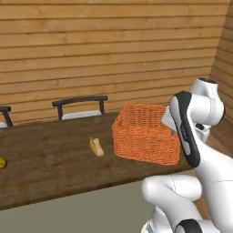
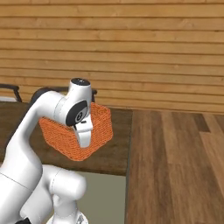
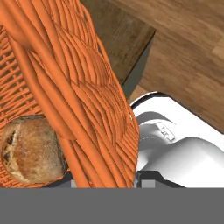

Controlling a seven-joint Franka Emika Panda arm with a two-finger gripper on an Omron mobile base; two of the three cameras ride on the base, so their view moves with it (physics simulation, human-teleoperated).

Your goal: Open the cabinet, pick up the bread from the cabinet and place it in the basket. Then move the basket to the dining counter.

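basket point(image 1: 145, 139): centre right in left base view, on dining counter point(image 1: 50, 164), long axis running left-right.
bread point(image 3: 33, 148): inside basket, lower left of hand view.
gripper: clamped on basket wall.
writing: none readable.

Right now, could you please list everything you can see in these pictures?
basket: one, bright orange wicker, near the right end of the counter.
bread: one, brown crusty loaf, inside the basket.
counter: one, dark brown wood top.
small tan item: one, on the counter, left of the basket.
yellow item: one, at the counter's left edge.
chairs: two, dark frames, behind the counter.
wall: wooden planks.
gripper: one, closed on the basket wall.
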